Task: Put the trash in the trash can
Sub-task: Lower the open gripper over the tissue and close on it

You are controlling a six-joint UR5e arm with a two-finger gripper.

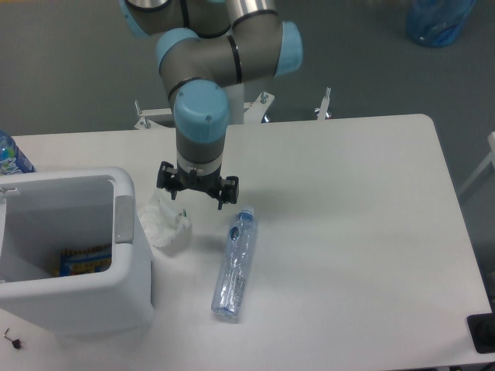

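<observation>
The tissue wad, crumpled white, lies on the white counter just beside the trash can's right wall, approx touching it at the wad's 9 o'clock side; its top edge is partly covered by the gripper hanging over it. The flattened bottle lies at the wad's 4 o'clock, near but apart, long axis running roughly 12 to 6 w/ the blue cap at the 12 o'clock end. Label is bluish; print too small to read.

The trash can, boxy white w/ thick rim and a grey tab on the right rim, sits at the counter's 8 o'clock corner; its left side is cut off by the frame edge. Inside, at the bottom, a blue-and-yellow item shows only in part, can't tell what it is.

The gripper hovers above the counter between the wad and the bottle cap, pointing down. Its jaws are spread apart and hold nothing; left finger sits over the wad's upper right edge, whether it touches can't be told from this angle. The arm's grey and light-blue joints rise toward 12 o'clock and are cut off at the top.

At the far left, an upright blue-labelled bottle is half cropped. A blue bag lies on the floor at 1 o'clock, top cut off. A small dark thing sits at the 7 o'clock corner, unclear.
</observation>
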